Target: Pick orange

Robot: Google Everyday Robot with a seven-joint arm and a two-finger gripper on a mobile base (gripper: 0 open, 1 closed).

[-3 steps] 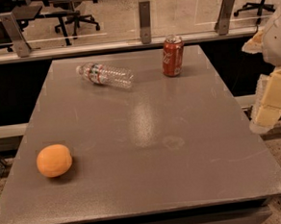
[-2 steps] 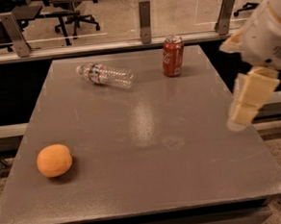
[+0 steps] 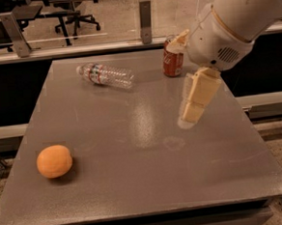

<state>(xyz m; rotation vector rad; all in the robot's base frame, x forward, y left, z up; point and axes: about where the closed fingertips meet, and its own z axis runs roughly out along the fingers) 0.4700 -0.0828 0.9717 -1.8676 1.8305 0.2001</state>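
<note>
The orange lies on the grey table near its front left edge. My gripper hangs from the white arm above the table's right middle, pointing down, far to the right of the orange and holding nothing that I can see.
A clear plastic water bottle lies on its side at the back left of the table. A red soda can stands at the back right, partly behind my arm. A railing and office chairs are beyond the table.
My arm has swung in from the right edge of the view to above the table's right middle. The orange, bottle and can have not moved.
</note>
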